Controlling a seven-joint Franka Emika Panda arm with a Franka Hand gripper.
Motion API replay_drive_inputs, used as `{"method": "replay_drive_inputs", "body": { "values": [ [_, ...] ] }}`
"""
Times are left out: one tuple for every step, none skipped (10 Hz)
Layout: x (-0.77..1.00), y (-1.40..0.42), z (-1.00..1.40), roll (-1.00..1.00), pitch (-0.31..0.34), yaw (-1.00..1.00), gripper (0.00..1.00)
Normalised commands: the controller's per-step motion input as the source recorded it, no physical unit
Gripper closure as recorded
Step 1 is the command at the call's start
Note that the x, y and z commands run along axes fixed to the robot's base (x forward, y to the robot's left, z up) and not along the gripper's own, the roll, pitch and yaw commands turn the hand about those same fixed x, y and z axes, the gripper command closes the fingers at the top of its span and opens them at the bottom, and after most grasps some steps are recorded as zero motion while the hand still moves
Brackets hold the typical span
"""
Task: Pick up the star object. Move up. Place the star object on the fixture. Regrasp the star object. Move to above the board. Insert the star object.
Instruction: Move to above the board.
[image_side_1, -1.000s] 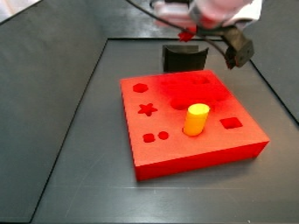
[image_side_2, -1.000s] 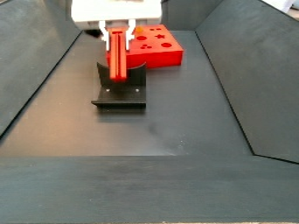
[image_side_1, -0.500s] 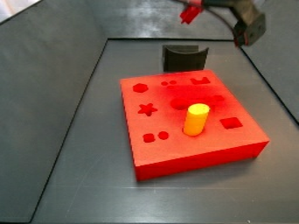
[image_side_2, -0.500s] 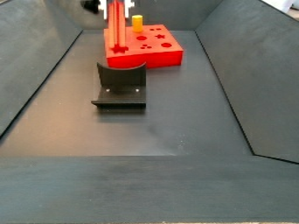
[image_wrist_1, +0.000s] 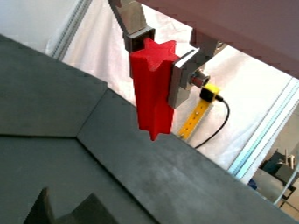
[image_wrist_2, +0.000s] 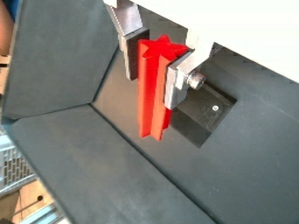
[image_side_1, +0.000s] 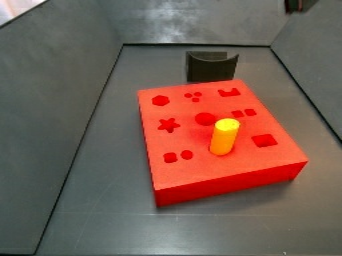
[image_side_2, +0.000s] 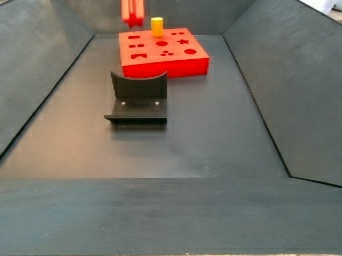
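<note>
No text, label, brand, number or sign can be read in any view. The star object (image_wrist_1: 155, 87), clamped between the gripper's (image_wrist_1: 163, 54) fingers (image_wrist_1: 131, 26), has plain red faces. The board (image_side_1: 214, 140), the yellow peg (image_side_1: 223, 137) and the fixture (image_side_2: 139, 96), all away from the fingers, are unmarked too.

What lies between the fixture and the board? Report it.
Nothing but bare floor separates fixture and board in both side views; the gripper holds the star peg aloft.
</note>
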Motion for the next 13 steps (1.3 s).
{"method": "replay_drive_inputs", "body": {
  "values": [
    [0.01,-0.05,0.77,-0.03,0.054,0.11,1.0],
    [0.01,-0.03,0.6,-0.04,0.049,0.1,1.0],
    [0.01,-0.02,0.39,-0.04,0.047,0.09,1.0],
    [0.01,-0.02,0.27,-0.04,0.044,0.08,1.0],
    [-0.61,-1.0,0.19,-1.0,-0.02,-0.02,1.0],
    [-0.61,-1.0,0.19,-1.0,-0.028,-0.03,1.0],
    [-0.66,-1.0,0.21,-1.0,-0.045,-0.02,1.0],
    [-0.68,-1.0,0.19,-1.0,-0.056,-0.03,1.0],
    [-0.7,-1.0,0.2,-1.0,-0.062,-0.03,1.0],
    [-0.74,-1.0,0.21,-1.0,-0.065,-0.04,1.0],
    [-0.76,-0.97,0.21,-1.0,-0.07,-0.04,1.0],
    [-0.56,-0.65,0.14,-1.0,-0.077,-0.05,1.0],
    [-0.36,-0.35,0.07,-1.0,-0.082,-0.05,1.0]
  ]
}}
